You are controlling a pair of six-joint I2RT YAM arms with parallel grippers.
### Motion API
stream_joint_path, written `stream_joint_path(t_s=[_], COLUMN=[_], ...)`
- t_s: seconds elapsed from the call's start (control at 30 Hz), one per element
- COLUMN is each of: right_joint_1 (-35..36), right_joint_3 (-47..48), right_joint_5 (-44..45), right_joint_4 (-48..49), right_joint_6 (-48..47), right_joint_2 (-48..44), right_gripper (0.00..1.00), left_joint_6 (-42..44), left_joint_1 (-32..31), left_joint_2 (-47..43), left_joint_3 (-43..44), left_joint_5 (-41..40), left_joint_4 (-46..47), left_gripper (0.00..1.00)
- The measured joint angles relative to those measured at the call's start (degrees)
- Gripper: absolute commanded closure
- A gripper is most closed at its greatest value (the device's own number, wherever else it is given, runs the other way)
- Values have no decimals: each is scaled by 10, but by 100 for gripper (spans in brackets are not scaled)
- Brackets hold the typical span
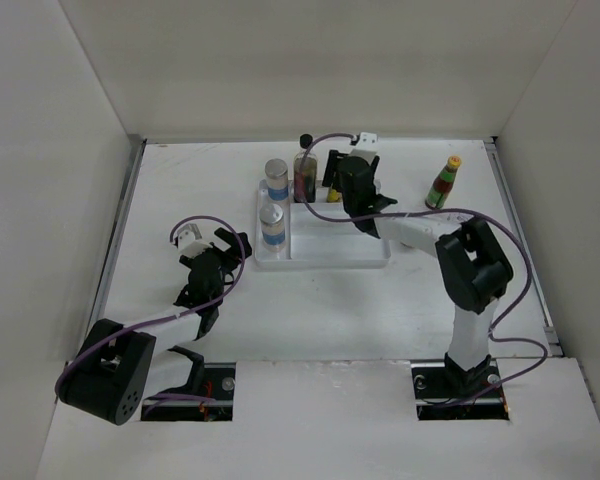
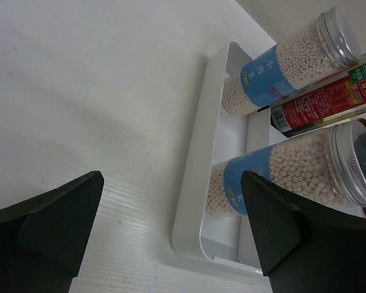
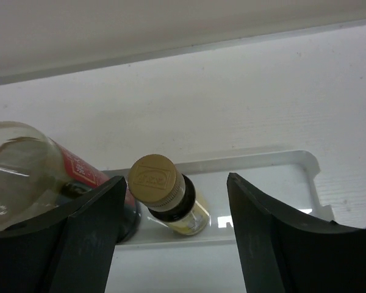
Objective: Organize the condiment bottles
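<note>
A white plastic tray with walls inside it (image 1: 342,243) sits in the middle of the white table (image 1: 180,180). Two see-through jars stand in its left part, one behind the other. The nearer jar (image 2: 287,174) and the farther jar (image 2: 290,64) are both full of tiny white balls. Each has a blue paper label and a shiny grey screw lid.

Just to the right of the farther jar stands a tall dark glass bottle with a black cap (image 1: 305,172). It has a red label with writing on it. It is in the back part of the tray.

Next to it, also at the back of the tray, stands a small yellow bottle with a round tan cap (image 3: 166,194). The right gripper (image 3: 175,180) is down around this little bottle. Its two black fingers are spread wide, one on each side, and there is a gap on the right side, so it is not squeezing.

A small bottle with a yellow cap and a red and green label (image 1: 442,184) stands alone on the table, well to the right of the tray.

The left gripper (image 2: 171,183) is low over the table just left of the tray. Its fingers are spread apart and hold nothing.
</note>
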Motion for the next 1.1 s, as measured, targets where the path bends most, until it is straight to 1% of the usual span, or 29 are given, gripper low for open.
stream_joint_path(t_s=[0.1, 0.2, 0.27, 0.4, 0.5, 0.6, 0.8, 0.9, 0.93, 1.03, 1.07, 1.1], right_joint_1=[-6, -32, -68, -176, -255, -298, -310, -310, -310, -310, -310, -310], right_joint_3=[-31, -68, -87, -99, -83, -60, -54, -54, -54, -50, -48, -45], right_joint_5=[-1, -3, -4, 5, 18, 25, 19, 12, 10, 5, 3, 1], right_joint_4=[2, 6, 7, 6, -17, -50, -97, -104, -104, -108, -110, -111], right_joint_6=[0, 0, 0, -5, -16, -23, -29, -31, -31, -34, -34, -34], right_joint_2=[-54, -122, -163, -215, -218, -202, -161, -144, -137, -117, -110, -103], right_gripper=[18, 15, 12, 5, 3, 1, 4, 9, 11, 24, 26, 32], left_joint_6=[0, 0, 0, 0, 0, 0, 0, 0, 0, -2, -2, -2], left_joint_1=[0, 0, 0, 0, 0, 0, 0, 0, 0, 0, 0, 0], left_joint_2=[0, 0, 0, 0, 0, 0, 0, 1, 1, 4, 4, 4], left_joint_3=[0, 0, 0, 0, 0, 0, 0, 0, 0, 0, 0, 0], left_joint_5=[0, 0, 0, 1, 1, 2, 2, 2, 3, 4, 4, 4], left_joint_4=[0, 0, 0, 0, 0, 0, 0, 0, 0, 0, 0, 1], left_gripper=[0, 0, 0, 0, 0, 0, 0, 0, 0, 0, 0, 0])
